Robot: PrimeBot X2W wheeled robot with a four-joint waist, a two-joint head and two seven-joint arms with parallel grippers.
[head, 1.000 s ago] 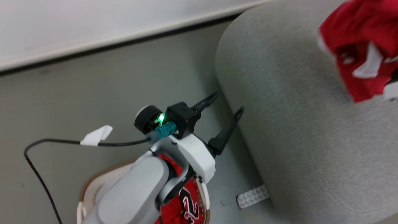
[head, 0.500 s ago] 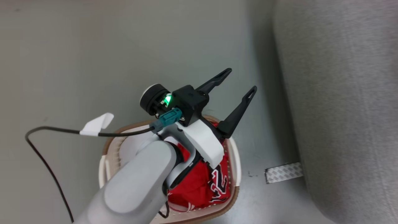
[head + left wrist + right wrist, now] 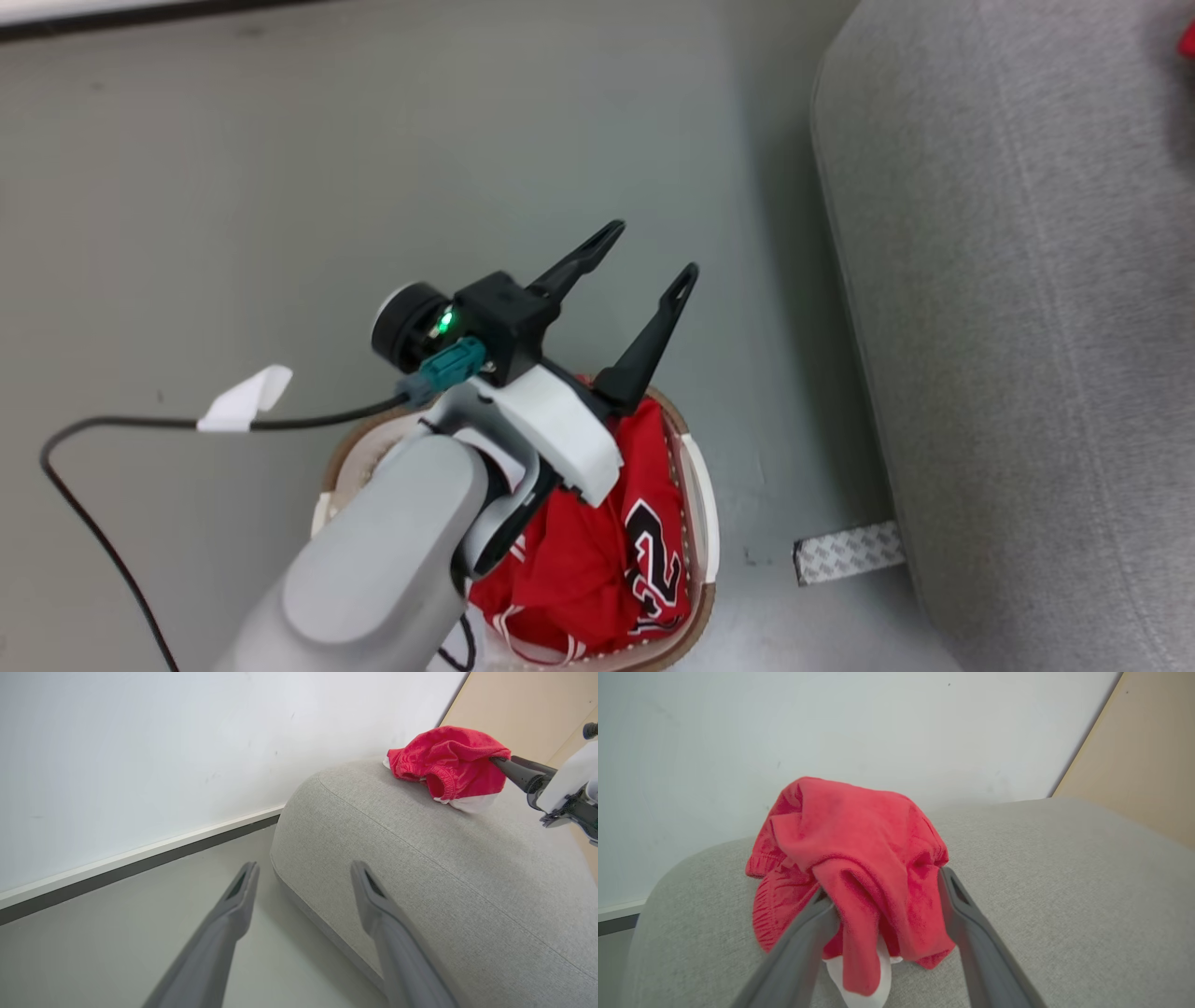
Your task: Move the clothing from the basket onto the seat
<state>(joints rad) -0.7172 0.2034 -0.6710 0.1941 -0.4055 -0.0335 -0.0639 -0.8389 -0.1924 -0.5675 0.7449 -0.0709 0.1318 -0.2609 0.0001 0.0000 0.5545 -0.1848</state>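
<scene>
Down on the grey-green floor [image 3: 280, 187] sits the basket [image 3: 698, 485], near the robot and just left of the seat [image 3: 1027, 327], with a bare strip of floor between them. Inside the basket lies a red jersey [image 3: 569, 560], crumpled, its big black number 2 [image 3: 653, 560] facing up by the right-hand wall. The left gripper [image 3: 653, 249] hangs above the basket's far rim, fingers spread wide and pointing toward the far right, nothing between them. A green light [image 3: 446, 323] glows on its wrist, and a black cable [image 3: 121, 425] with a white tag [image 3: 245, 399] loops off to the left. A patterned strip of tape [image 3: 848, 553] lies flat on the floor, touching the seat's base. The seat itself is pale grey woven fabric with a rounded corner and a stitched seam running along its edge. Over on its top, toward the far end, a second red garment [image 3: 859, 858] with white trim rests in a heap. The right gripper [image 3: 885, 884] is there too, fingers wide apart with the cloth bunched between them and draped against one finger, not pinched. Behind the seat stands a plain white wall [image 3: 140, 742] with a pale skirting board [image 3: 140, 851] above a dark line at the floor, and a beige panel [image 3: 1148, 765] off to the right.
</scene>
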